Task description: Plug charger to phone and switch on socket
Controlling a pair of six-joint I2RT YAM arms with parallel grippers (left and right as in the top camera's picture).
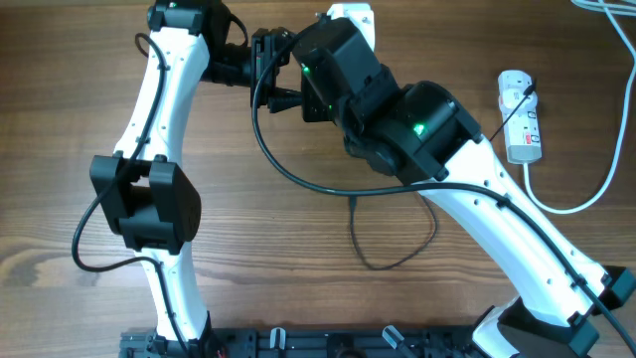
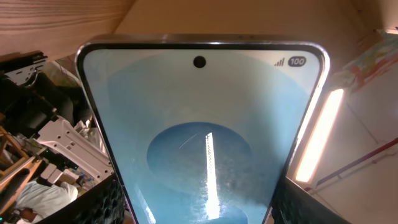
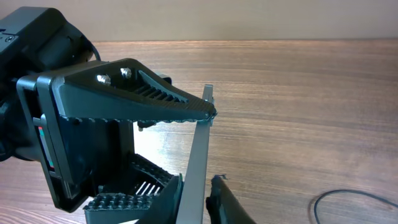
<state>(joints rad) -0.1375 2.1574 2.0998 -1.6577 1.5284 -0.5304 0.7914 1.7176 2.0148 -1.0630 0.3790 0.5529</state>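
The phone (image 2: 199, 124), with a teal-blue screen and a darker circle, fills the left wrist view. My left gripper (image 2: 199, 208) is shut on its two long sides and holds it above the table. In the right wrist view the phone (image 3: 200, 149) stands edge-on in my left gripper (image 3: 140, 152). My right gripper (image 3: 199, 190) straddles that edge, one finger against it and a thin gap at the other. The charger's thin black cable (image 1: 373, 261) loops on the table, and its plug sits in the white socket (image 1: 520, 119). The connector tip is hidden.
The socket's thick white cord (image 1: 596, 189) curves along the right edge. Both arms meet at the far middle (image 1: 288, 89), where the phone is hidden in the overhead view. The charger loop also shows in the right wrist view (image 3: 348, 196).
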